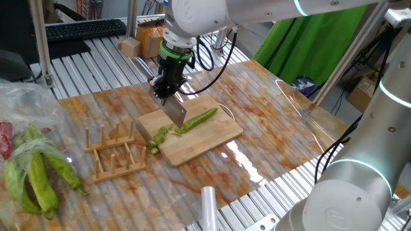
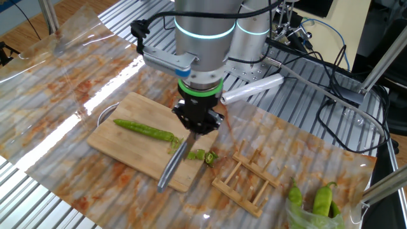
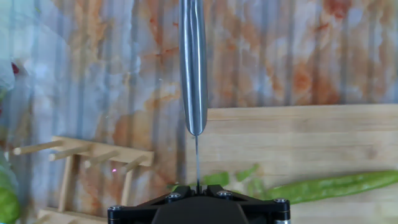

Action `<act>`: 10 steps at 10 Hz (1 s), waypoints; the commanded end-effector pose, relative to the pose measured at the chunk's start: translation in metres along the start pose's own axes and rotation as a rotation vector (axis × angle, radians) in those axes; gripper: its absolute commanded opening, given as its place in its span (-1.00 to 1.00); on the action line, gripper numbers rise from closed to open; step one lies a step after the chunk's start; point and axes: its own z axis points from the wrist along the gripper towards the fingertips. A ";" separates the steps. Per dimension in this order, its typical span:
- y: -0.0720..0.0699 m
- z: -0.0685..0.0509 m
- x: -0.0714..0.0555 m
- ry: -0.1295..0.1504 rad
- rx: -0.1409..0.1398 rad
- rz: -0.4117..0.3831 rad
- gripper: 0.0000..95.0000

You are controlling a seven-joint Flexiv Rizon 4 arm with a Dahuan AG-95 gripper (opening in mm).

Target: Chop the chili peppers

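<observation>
My gripper [image 1: 168, 85] [image 2: 197, 124] [image 3: 198, 188] is shut on a steel knife [image 1: 177, 114] [image 2: 173, 164] [image 3: 193, 68]. The knife hangs over the left end of a wooden cutting board [image 1: 196, 146] [image 2: 124, 149] [image 3: 298, 134]. A slim green chili pepper [image 1: 200, 118] [image 2: 144, 130] [image 3: 333, 185] lies across the board. Its cut end is beside the blade. Small cut pieces [image 1: 156, 138] [image 2: 202, 154] [image 3: 219, 179] lie at the board's edge under the knife. In the hand view the thin blade runs between the jaws and the handle points away.
A wooden peg rack [image 1: 115, 151] [image 2: 245, 181] [image 3: 81, 155] stands right beside the board. Larger green peppers in a plastic bag [image 1: 35, 173] [image 2: 318, 200] lie beyond the rack. A roll of plastic film [image 1: 209, 205] [image 2: 251, 89] lies near the table's edge.
</observation>
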 end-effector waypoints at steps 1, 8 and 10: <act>-0.006 0.000 -0.005 0.002 0.006 -0.011 -1.00; -0.018 -0.001 -0.012 0.003 0.004 0.010 -1.00; -0.018 -0.001 -0.012 0.004 0.011 0.083 -1.00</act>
